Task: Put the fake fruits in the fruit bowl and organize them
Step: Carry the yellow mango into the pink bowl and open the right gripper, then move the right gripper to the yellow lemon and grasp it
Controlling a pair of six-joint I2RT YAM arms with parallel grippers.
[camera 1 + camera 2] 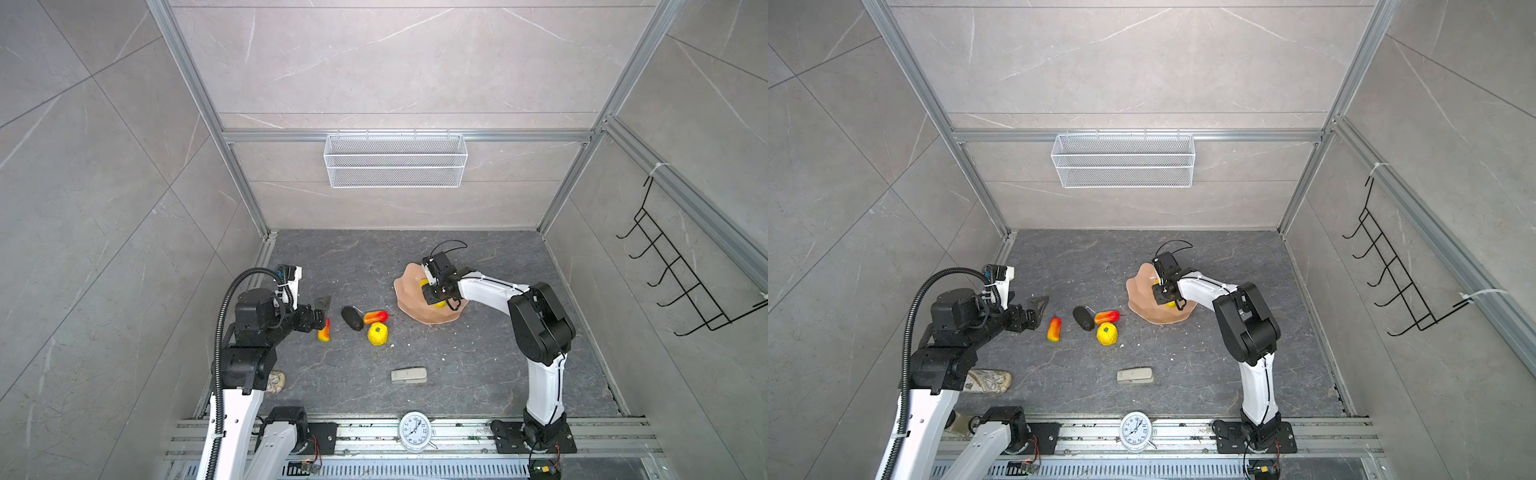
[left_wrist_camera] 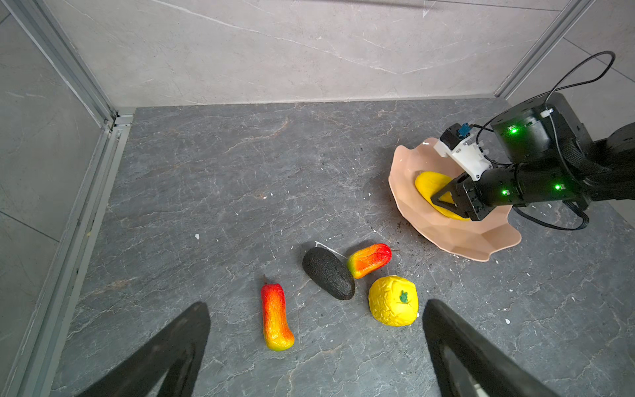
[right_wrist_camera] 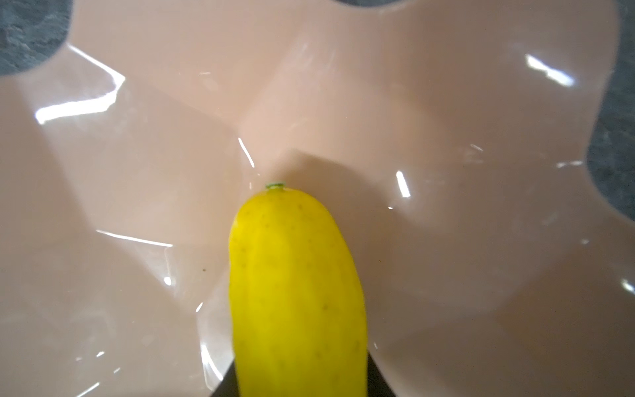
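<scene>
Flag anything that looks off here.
The bowl seems tipped rather than flat on the floor, with the right gripper holding the long yellow fruit inside it. White crumbs are scattered across the floor.

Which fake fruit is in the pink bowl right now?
The long yellow fruit, held by the right gripper inside the fruit bowl; the rest lie outside it.
</scene>
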